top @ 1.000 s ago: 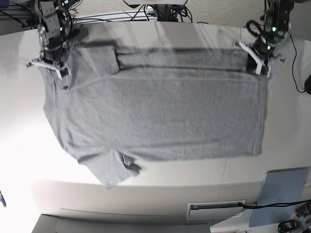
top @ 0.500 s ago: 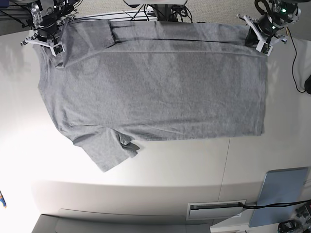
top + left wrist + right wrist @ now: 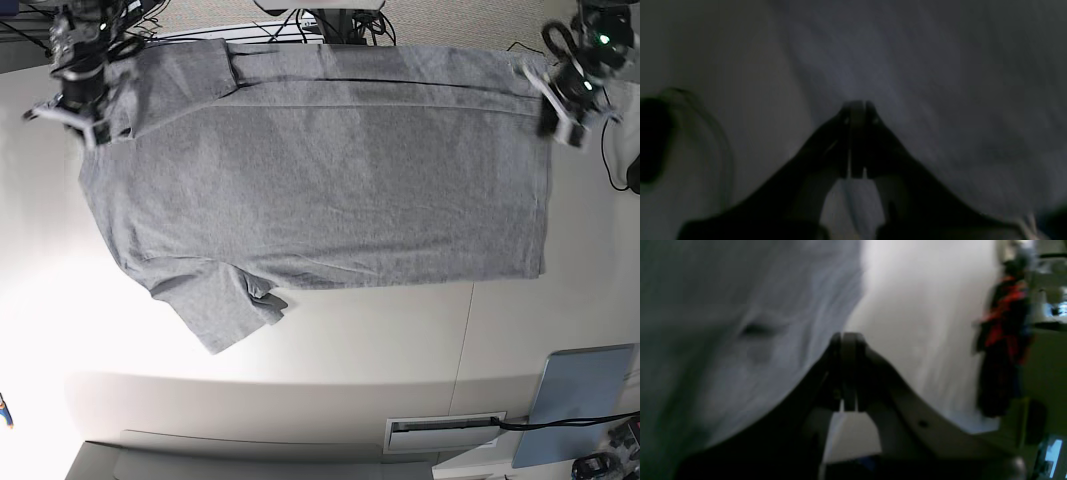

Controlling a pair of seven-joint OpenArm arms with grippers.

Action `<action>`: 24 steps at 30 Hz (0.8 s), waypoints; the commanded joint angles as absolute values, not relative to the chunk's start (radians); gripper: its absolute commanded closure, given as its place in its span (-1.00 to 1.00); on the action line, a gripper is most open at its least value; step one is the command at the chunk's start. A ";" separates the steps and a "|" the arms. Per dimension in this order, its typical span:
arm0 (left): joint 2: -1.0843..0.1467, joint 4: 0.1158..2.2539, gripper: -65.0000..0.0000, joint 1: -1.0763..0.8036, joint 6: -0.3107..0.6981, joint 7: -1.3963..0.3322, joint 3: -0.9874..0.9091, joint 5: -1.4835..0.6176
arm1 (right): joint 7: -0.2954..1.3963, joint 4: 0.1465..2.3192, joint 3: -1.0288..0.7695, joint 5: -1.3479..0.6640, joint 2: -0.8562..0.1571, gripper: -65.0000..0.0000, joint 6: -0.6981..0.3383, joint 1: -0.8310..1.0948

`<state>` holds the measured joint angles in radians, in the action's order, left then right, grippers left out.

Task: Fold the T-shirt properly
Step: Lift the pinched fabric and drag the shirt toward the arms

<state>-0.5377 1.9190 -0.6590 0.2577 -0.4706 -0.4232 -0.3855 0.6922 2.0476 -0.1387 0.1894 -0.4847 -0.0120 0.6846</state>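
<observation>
Shirt is lying under the fingertips, left gripper and right gripper both looking closed, so I'd be lifting clear without dragging it.

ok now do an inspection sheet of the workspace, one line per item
surface: white table, a thin seam line running across its near part
job's things: grey T-shirt, spread out, one sleeve sticking out toward the near side, a fold line along the far side
clutter: light-blue flat panel at the near right corner
tools: both at the shirt's far corners, blurred, grip unclear
cables: black cable crossing the panel
surroundings: grey padded edge on the near side
</observation>
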 commanded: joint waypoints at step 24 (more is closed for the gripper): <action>-0.548 1.108 0.07 0.262 0.307 -0.563 -0.205 -0.470 | 0.763 1.824 -0.176 -0.218 -0.391 0.09 -0.238 0.199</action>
<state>-0.5213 1.0897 0.2340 0.3042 -0.5846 -0.1967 -0.4637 0.7872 1.8069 -0.1677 -0.2142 -0.3763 -0.2451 0.2123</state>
